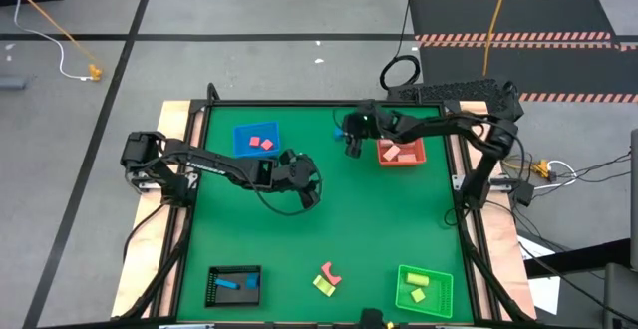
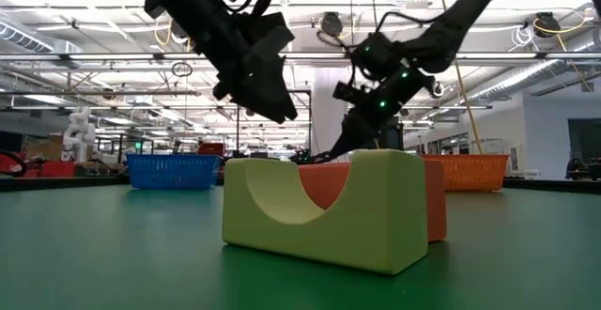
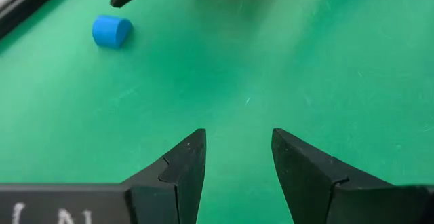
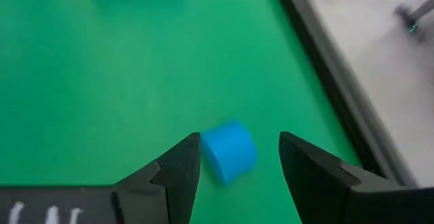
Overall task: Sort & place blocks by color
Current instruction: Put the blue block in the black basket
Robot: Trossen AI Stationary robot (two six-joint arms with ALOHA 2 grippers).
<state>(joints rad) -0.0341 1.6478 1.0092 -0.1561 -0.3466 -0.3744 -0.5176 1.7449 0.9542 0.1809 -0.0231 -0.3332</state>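
Observation:
A blue cylinder block (image 4: 229,151) lies on its side on the green table near the far edge. It sits between the open fingers of my right gripper (image 4: 239,159), which hovers over it (image 1: 352,150) without touching. The left wrist view shows the same cylinder (image 3: 112,31) farther off. My left gripper (image 3: 239,163) is open and empty over bare table at mid-table (image 1: 311,194). A pink arch (image 1: 330,272) and a yellow arch (image 1: 323,286) rest together on the table near the near edge. The yellow arch (image 2: 319,211) fills the low view, with the pink one (image 2: 324,183) behind it.
Four trays stand on the table: a blue tray (image 1: 241,136) with red blocks at far left, a red tray (image 1: 417,156) with cream blocks at far right, a black tray (image 1: 214,287) with blue blocks at near left, and a green tray (image 1: 441,294) with yellow blocks at near right. The table's black far rim (image 4: 325,68) runs close by the cylinder.

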